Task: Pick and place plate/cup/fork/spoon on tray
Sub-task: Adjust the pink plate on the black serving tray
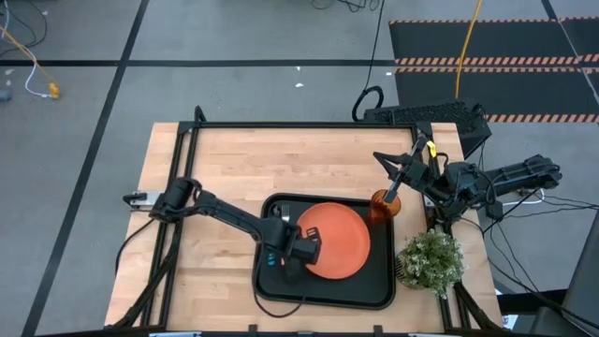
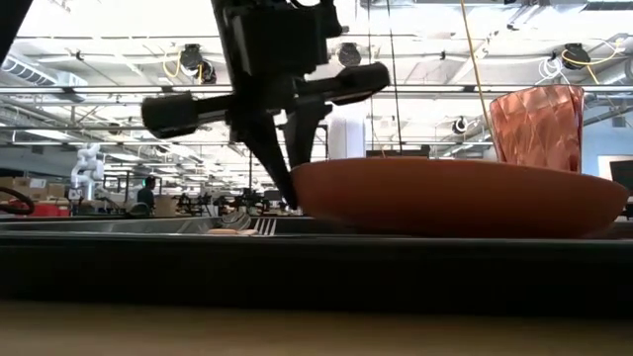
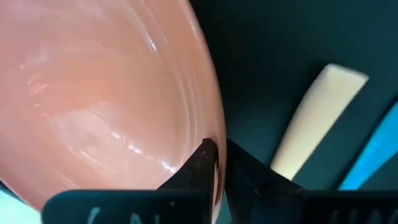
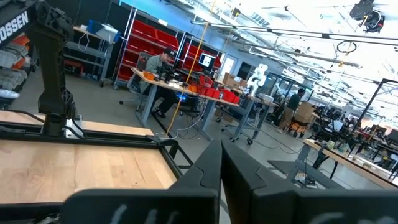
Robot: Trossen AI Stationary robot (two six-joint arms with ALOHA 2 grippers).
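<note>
We see the left gripper (image 1: 292,251) pinching the plate's (image 1: 334,240) rim on the tray (image 1: 384,290); the right gripper (image 1: 388,171), fingers together and empty, hovers by the cup (image 1: 381,203).

High view straight down; low view level at tray (image 2: 297,259) rim; both share plate (image 1: 333,241).

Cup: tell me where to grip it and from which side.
Grip the cup around its ribbed wall just below the rim, coming from the tray's right edge, where the right gripper already is. It stands upright in the tray's far right corner, and the plate crowds its left side, so that side probably lacks room for fingers.
</note>
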